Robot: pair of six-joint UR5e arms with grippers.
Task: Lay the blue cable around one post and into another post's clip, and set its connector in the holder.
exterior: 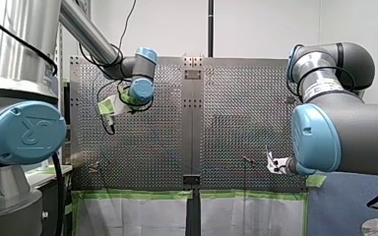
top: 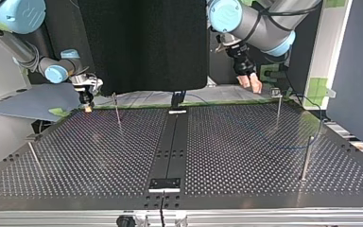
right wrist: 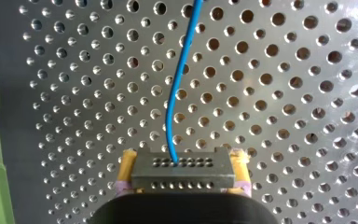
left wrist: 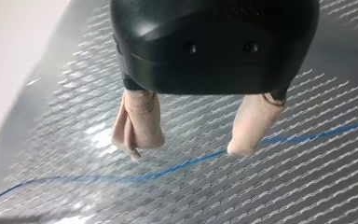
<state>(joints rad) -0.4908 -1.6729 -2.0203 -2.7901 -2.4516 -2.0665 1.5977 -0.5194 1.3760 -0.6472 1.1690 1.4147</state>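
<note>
My right gripper (right wrist: 182, 164), with yellow pads, is clamped on a small rectangular metal connector (right wrist: 182, 171). The connector's face shows 2 rows of tiny round holes. A thin, smooth blue cable (right wrist: 172, 107) rises from the connector and curves away over the bench (right wrist: 298, 93), a grey metal sheet drilled with a regular grid of round holes.

In the top view this gripper hangs at the bench's far edge at the view's left, near a thin upright metal post (top: 117, 109).

My left gripper (left wrist: 193, 140) has a rounded black body and 2 soft beige padded fingers (left wrist: 137, 123), spread wide apart with nothing between them. It hovers over the bench. The blue cable lies flat on the sheet beneath it and runs past the tip of 1 finger; I cannot tell whether they touch.

In the top view another slim post (top: 279, 106) stands near this gripper, at the view's right.
</note>
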